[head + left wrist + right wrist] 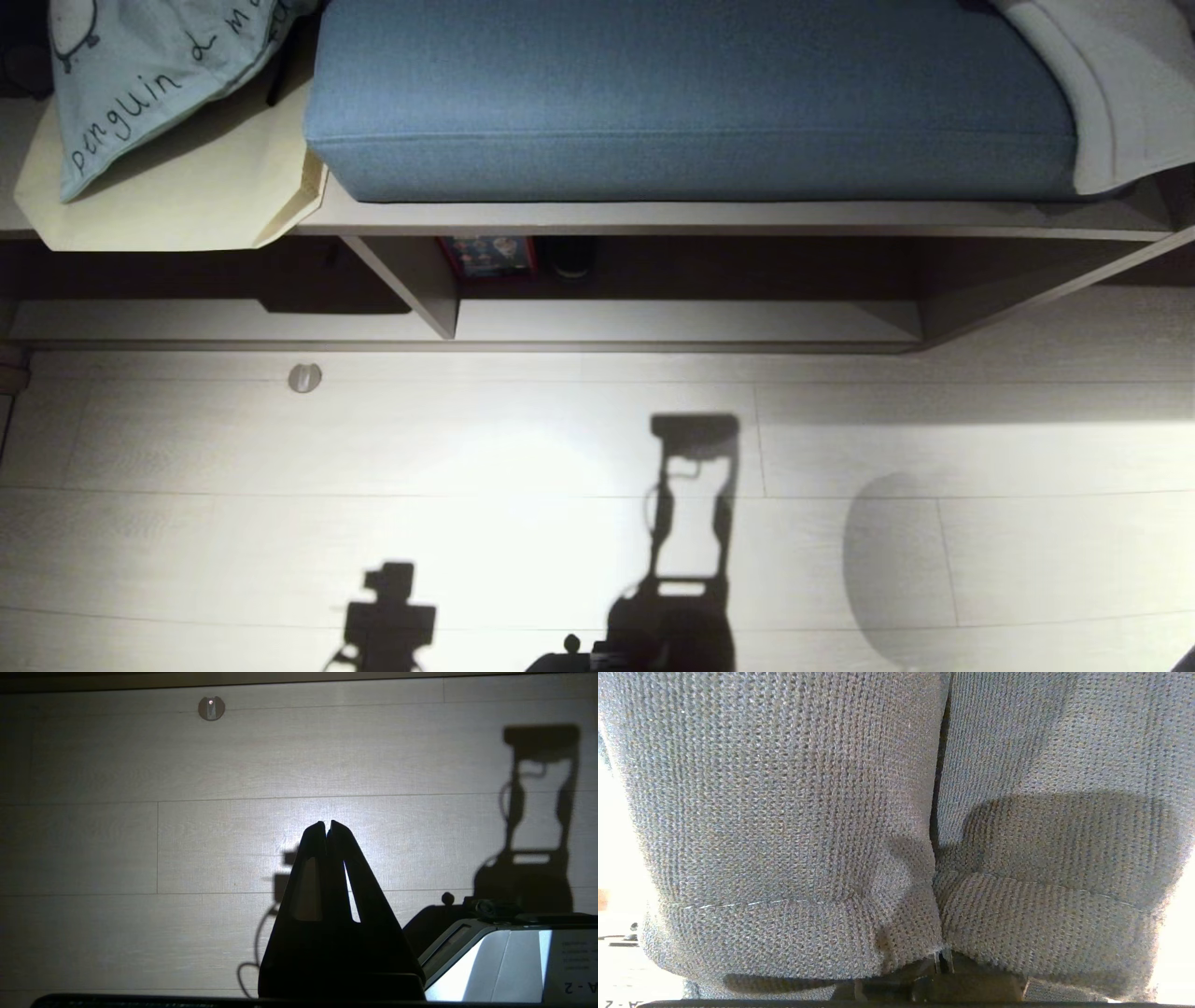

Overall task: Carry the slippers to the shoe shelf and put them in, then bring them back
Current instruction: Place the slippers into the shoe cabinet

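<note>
Gripping the slippers [784, 812] side by side, my right jaws are clamped shut on them — left gripper [327, 823] closed, empty, over the floor [140, 849]. I judge this the carry-in step: shoe shelf [672, 320] at twelve o'clock, so next lower and reach in.

**Materials and finishes**

The slippers [784, 812] are made of coarse, matt knitted cloth. The shoe shelf [672, 322] is faced in smooth, pale wood laminate. The floor [523, 448] is laid in matt, wood-grained planks. The bench cushion [691, 93] is covered in woven blue fabric.
</note>
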